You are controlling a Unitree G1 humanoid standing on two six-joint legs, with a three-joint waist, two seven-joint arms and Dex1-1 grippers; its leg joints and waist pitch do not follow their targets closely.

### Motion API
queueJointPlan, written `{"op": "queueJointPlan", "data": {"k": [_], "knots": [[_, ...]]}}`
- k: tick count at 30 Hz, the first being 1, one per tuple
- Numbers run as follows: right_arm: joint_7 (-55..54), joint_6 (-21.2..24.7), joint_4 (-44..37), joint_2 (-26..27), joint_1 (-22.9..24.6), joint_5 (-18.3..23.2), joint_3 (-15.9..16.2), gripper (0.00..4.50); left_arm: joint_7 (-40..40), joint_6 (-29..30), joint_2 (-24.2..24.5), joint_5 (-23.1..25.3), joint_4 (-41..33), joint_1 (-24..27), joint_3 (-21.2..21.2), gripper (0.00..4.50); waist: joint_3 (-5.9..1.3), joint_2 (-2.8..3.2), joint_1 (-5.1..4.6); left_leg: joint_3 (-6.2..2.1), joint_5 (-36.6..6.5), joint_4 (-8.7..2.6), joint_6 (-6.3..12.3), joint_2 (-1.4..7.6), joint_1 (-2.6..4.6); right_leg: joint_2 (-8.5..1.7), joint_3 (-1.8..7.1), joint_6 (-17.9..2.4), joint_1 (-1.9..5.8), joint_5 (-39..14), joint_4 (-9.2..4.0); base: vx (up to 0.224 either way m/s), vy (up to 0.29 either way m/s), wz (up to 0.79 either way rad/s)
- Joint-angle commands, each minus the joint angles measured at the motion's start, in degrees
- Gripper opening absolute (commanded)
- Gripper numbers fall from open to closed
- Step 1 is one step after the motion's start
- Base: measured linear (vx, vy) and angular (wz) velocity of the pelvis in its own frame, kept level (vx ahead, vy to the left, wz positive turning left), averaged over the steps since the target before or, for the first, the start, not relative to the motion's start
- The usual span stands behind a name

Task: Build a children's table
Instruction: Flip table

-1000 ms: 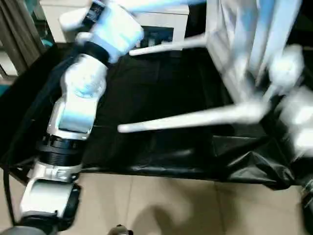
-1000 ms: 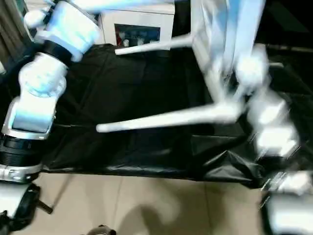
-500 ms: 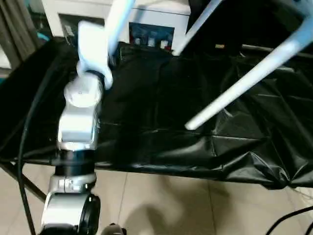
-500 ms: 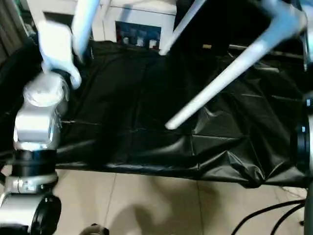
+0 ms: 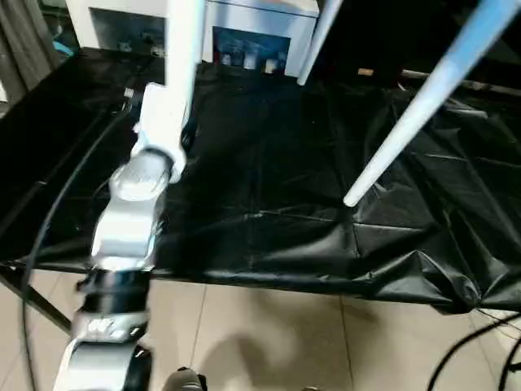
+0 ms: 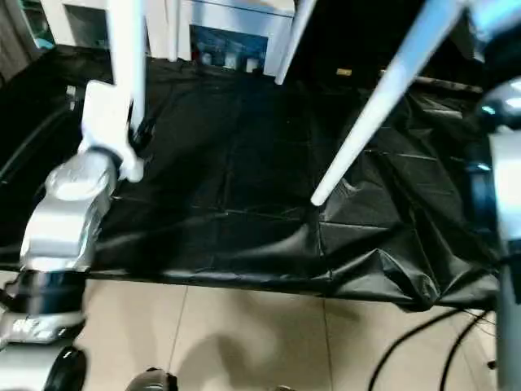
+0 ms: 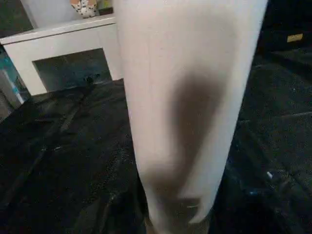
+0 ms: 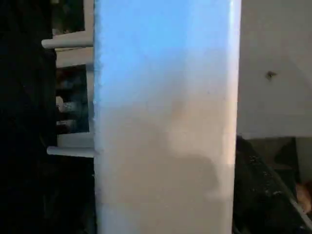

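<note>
Head stereo pair looks fwd/down; wrist cams sit v. close.
Both eyes share left arm [image 5: 130, 220], white leg [image 5: 411, 110]; left wrist cam hugs it.

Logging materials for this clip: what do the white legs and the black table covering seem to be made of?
The white leg looks like smooth moulded plastic: an even, seamless, tapering tube with a soft sheen and no grain. The black covering looks like thin plastic sheeting or coated fabric, hard to say which: it creases sharply, bunches at the front edge and gives glossy highlights along its folds.
</note>
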Motion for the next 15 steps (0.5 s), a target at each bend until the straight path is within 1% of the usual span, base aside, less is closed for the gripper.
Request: {"op": "queueJointPlan", "data": {"k": [1, 2, 3, 4, 5, 6, 7, 8, 10, 11, 12, 13, 14, 15], "knots": [[10.49, -2.74, 3.74, 2.03, 2.69, -0.61, 3.61, 2.33, -0.62, -2.61, 1.51, 2.08, -1.46, -1.15, -1.46, 1.58, -3.78, 1.27, -0.65, -0.29, -16.19, -4.11, -0.45, 1.34, 2.61, -0.95, 0.69, -13.39, 1.57, -2.56, -3.38, 0.0, 0.0, 0.0], [10.5, -3.71, 4.05, 2.25, 2.77, -0.73, 3.67, 2.54, -0.87, -3.04, 1.64, 1.66, -1.56, -0.42, -1.43, 1.58, -3.78, 1.28, -0.7, -0.31, -16.77, -4.12, -0.9, 1.37, 2.61, -0.97, 0.71, -13.17, 1.52, -2.83, -3.41, 0.0, 0.0, 0.0], [10.4, -4.31, 4.21, 2.36, 2.8, -0.79, 3.66, 2.68, -1.14, -3.2, 1.77, 1.4, -1.66, -0.02, -1.47, 1.58, -3.75, 0.95, -0.77, -0.35, -17.81, -4.17, -1.64, 1.36, 2.52, -0.99, 0.67, -12.69, 1.53, -3.55, -3.41, 0.0, 0.0, 0.0], [10.36, -5.93, 4.13, 2.45, 3.06, -0.73, 3.58, 2.72, -1.42, -3.9, 1.77, 0.71, -2.05, 1.0, -1.15, 1.58, -3.7, 0.99, -0.84, -0.37, -18.74, -4.27, -1.95, 1.36, 2.55, -0.99, 0.66, -12.41, 1.43, -4.35, -3.5, 0.0, 0.0, 0.0], [9.95, -6.95, 4.19, 2.49, 3.06, -0.72, 3.41, 2.81, -1.36, -4.34, 1.84, 0.44, -2.04, 1.38, -1.07, 1.58, -3.74, 0.82, -1.05, -0.49, -19.85, -4.32, -2.27, 1.37, 2.44, -1.12, 0.63, -11.94, 1.49, -5.58, -3.56, 0.0, 0.0, 0.0], [9.78, -7.6, 4.15, 2.53, 3.07, -0.59, 3.2, 2.95, -1.3, -4.53, 2.01, 0.4, -1.9, 1.58, -1.1, 1.58, -3.81, 0.81, -1.32, -0.52, -19.86, -4.34, -2.53, 1.41, 2.44, -1.11, 0.66, -11.68, 1.48, -5.39, -3.54, 0.0, 0.0, 0.0], [9.73, -8.65, 4.13, 2.52, 3.1, -0.52, 2.93, 2.95, -1.47, -5.37, 2.29, -0.1, -1.56, 1.81, -1.13, 1.58, -3.81, 0.79, -1.45, -0.51, -19.86, -4.29, -2.63, 1.4, 2.48, -1.07, 0.68, -11.7, 1.38, -5.1, -3.53, 0.0, 0.0, 0.0], [9.66, -8.92, 4.08, 2.5, 3.13, -0.47, 2.83, 3.11, -1.45, -5.63, 2.32, -0.27, -1.43, 1.86, -1.06, 1.57, -3.82, 0.83, -1.73, -0.55, -20.11, -4.31, -2.78, 1.4, 2.45, -1.05, 0.65, -11.85, 1.39, -4.78, -3.52, 0.0, 0.0, 0.0], [9.02, -11.39, 2.94, 2.28, 4.06, 0.61, 1.88, 3.16, -1.22, -7.23, 2.4, -1.03, -0.14, 2.37, -0.67, 1.57, -3.89, 0.69, -1.82, -0.48, -20.02, -4.17, -2.6, 1.4, 2.52, -1.06, 0.69, -11.88, 1.39, -4.12, -3.52, 0.0, 0.0, 0.0], [8.92, -12.19, 2.46, 2.24, 4.48, 1.04, 1.65, 3.21, -1.22, -7.43, 2.31, -1.18, 0.08, 2.55, -0.59, 1.57, -3.88, 1.0, -1.87, -0.51, -19.91, -4.11, -2.43, 1.39, 2.5, -1.04, 0.74, -11.93, 1.37, -3.5, -3.42, 0.0, 0.0, 0.0], [8.81, -12.97, 1.92, 2.3, 4.99, 1.6, 1.34, 3.36, -1.27, -7.78, 2.27, -1.29, 0.33, 2.73, -0.58, 1.57, -4.0, 0.75, -1.97, -0.48, -18.52, -4.08, -1.91, 1.39, 2.42, -1.09, 0.72, -12.08, 1.6, -1.98, -3.34, 0.0, 0.0, 0.0], [8.73, -13.42, 1.53, 2.41, 5.37, 2.07, 1.04, 3.48, -1.34, -8.12, 2.32, -1.28, 0.55, 2.84, -0.66, 1.57, -4.03, 0.75, -1.95, -0.44, -17.59, -4.0, -1.6, 1.39, 2.45, -1.07, 0.75, -12.31, 1.63, -0.99, -3.32, 0.0, 0.0, 0.0], [8.51, -13.72, 1.31, 2.47, 5.57, 2.22, 0.95, 3.55, -1.38, -8.28, 2.32, -1.31, 0.66, 2.89, -0.69, 1.57, -4.14, 0.75, -1.94, -0.43, -16.44, -3.9, -1.43, 1.42, 2.49, -1.05, 0.72, -12.64, 1.73, 0.3, -3.11, 0.0, 0.0, 0.0], [7.55, -15.27, 0.28, 2.87, 6.56, 3.42, 0.17, 3.59, -1.35, -8.97, 2.51, -1.27, 1.3, 3.21, -0.89, 1.57, -4.22, 1.02, -1.91, -0.4, -14.37, -3.78, -1.01, 1.37, 2.44, -0.92, 0.71, -13.3, 1.86, 2.76, -2.84, 0.0, 0.0, 0.0]]}}
